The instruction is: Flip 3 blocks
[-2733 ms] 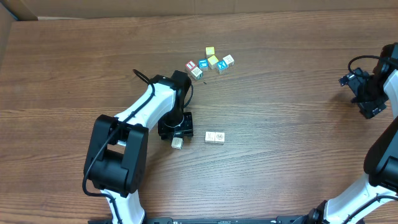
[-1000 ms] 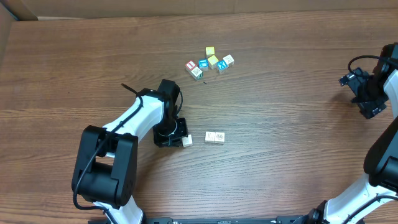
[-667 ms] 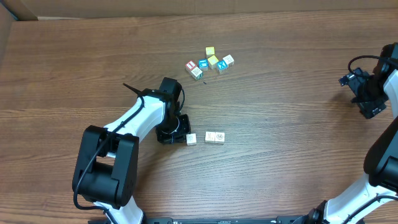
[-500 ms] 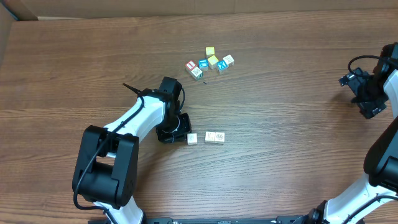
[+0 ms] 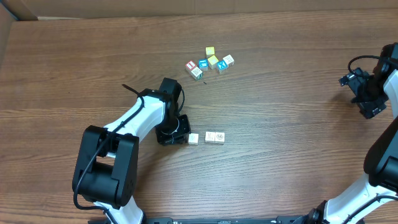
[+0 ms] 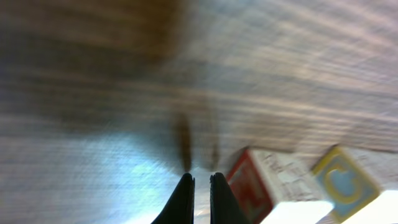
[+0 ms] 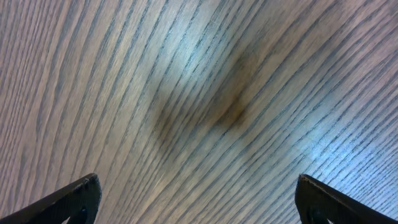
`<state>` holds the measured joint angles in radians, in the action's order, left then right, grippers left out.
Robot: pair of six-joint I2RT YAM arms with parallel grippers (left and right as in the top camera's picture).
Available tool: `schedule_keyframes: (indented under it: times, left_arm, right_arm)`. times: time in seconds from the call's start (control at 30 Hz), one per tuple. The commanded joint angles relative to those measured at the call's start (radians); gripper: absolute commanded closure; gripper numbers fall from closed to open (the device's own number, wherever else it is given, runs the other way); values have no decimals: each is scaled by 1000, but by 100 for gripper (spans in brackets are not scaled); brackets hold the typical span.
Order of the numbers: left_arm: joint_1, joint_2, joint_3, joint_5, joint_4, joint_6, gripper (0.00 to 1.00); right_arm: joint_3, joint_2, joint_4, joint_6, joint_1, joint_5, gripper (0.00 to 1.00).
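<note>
Risk: left tool [image 5: 181,134], shut empty, may shove the block [image 5: 193,139] at its 3 o'clock into the pair [image 5: 214,137], unflipped. Right tool [image 7: 198,198] stands wide.

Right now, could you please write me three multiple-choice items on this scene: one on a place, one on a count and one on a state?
1. Where do the three pale blocks lie?
A) in a row beside the left gripper
B) against the cardboard wall
C) stacked in a tower

2. How many yellow-topped cubes does the overhead view show?
A) one
B) two
C) four

3. How does the right gripper stand?
A) shut on a block
B) shut, empty
C) open, empty

Answers: 1 A, the row starts at its tip; 2 B, two yellow tops show; 3 C, its fingers stand wide apart with nothing between.
</note>
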<state>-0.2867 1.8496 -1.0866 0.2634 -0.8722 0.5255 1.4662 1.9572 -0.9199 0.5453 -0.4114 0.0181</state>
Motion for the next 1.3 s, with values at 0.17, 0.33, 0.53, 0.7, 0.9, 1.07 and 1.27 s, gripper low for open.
schedule_keyframes:
  times: [0.17, 0.33, 0.53, 0.7, 0.9, 1.07, 1.27]
  left_arm:
    - [-46, -12, 7, -27, -13, -1, 96]
    - [-57, -12, 7, -27, -11, -1, 95]
    - [-57, -12, 7, -26, -10, 0, 95]
    - [-57, -12, 7, -26, -11, 3, 95]
    - [-71, -11, 8, -27, -30, 2, 95]
    - [-75, -11, 11, -27, -16, 3, 96]
    - [-76, -11, 11, -27, 24, 16, 95]
  right_arm:
    - [15, 3, 3, -3, 0, -10, 0]
    - [15, 3, 3, -3, 0, -10, 0]
    - [15, 3, 3, -3, 0, -10, 0]
    - [15, 3, 3, -3, 0, -10, 0]
    - [15, 3, 3, -3, 0, -10, 0]
    - [15, 3, 3, -3, 0, -10, 0]
    - [15, 3, 3, -3, 0, -10, 0]
